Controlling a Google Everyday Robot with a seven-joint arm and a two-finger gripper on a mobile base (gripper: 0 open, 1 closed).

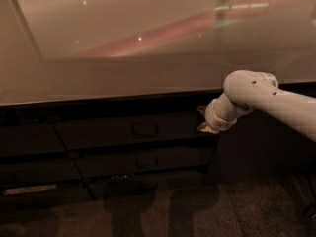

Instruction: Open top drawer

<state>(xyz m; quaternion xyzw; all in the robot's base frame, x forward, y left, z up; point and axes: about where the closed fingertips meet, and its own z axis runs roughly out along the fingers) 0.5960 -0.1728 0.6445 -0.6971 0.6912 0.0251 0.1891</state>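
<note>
The top drawer (98, 131) is a wide dark front just under the counter edge, with a small dark curved handle (145, 131) at its centre. It looks flush with the cabinet face. My gripper (203, 118) is at the end of the white arm (266, 100), which reaches in from the right. It sits at the drawer front's right end, to the right of the handle. Its wrist hides most of it.
A glossy pale countertop (123, 58) fills the upper half of the view. Below the top drawer are a slimmer drawer (143, 163) and a lower one (133, 185). More dark fronts (29, 142) stand at the left. Dark carpet (197, 211) lies in front.
</note>
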